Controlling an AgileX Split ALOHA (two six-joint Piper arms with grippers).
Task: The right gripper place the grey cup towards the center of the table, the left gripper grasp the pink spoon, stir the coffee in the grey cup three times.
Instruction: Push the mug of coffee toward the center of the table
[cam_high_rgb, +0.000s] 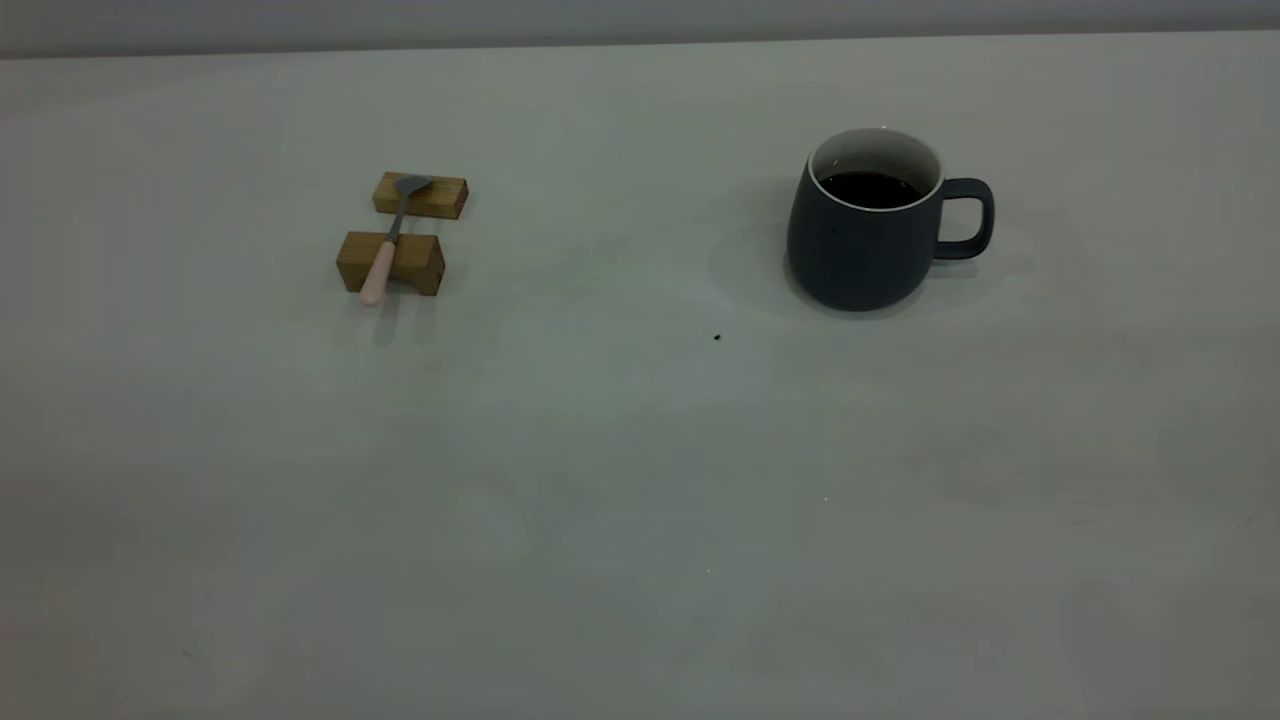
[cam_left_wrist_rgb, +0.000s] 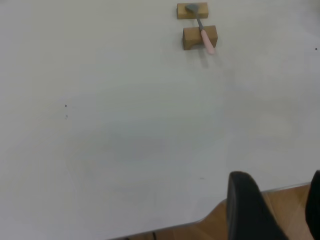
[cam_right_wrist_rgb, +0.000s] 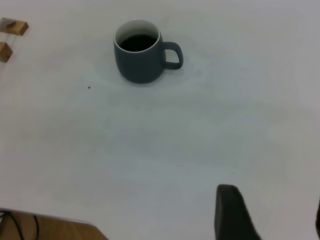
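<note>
Right end effector (cam_right_wrist_rgb: 270, 215), nearest to its wrist camera, hangs above the table (cam_high_rgb: 620, 520) edge: two dark fingers (cam_right_wrist_rgb: 232, 212) stand apart with bare table between them, holding nothing. The grey cup (cam_right_wrist_rgb: 141, 52) stands upright well ahead of it on the table, slightly off to one side of the line between the fingers, its loop handle pointing away from the wooden blocks (cam_right_wrist_rgb: 10, 37). The coffee (cam_right_wrist_rgb: 136, 42) sits dark inside the white rim.

Left end effector (cam_left_wrist_rgb: 277, 210) likewise sits back at the table edge, fingers spread and empty. The pink spoon (cam_left_wrist_rgb: 202, 30) lies far ahead of it, bridging two blocks.

In the exterior view, the cup (cam_high_rgb: 870, 225) occupies the right half of the table, nearer the right arm; the spoon (cam_high_rgb: 392, 240) lies well apart on the left half, long axis running roughly near-to-far, pink handle end toward the camera, bowl on the farther block (cam_high_rgb: 421, 195). Judged first move: the right arm reaches forward to the cup and shifts it leftward to the centre.
</note>
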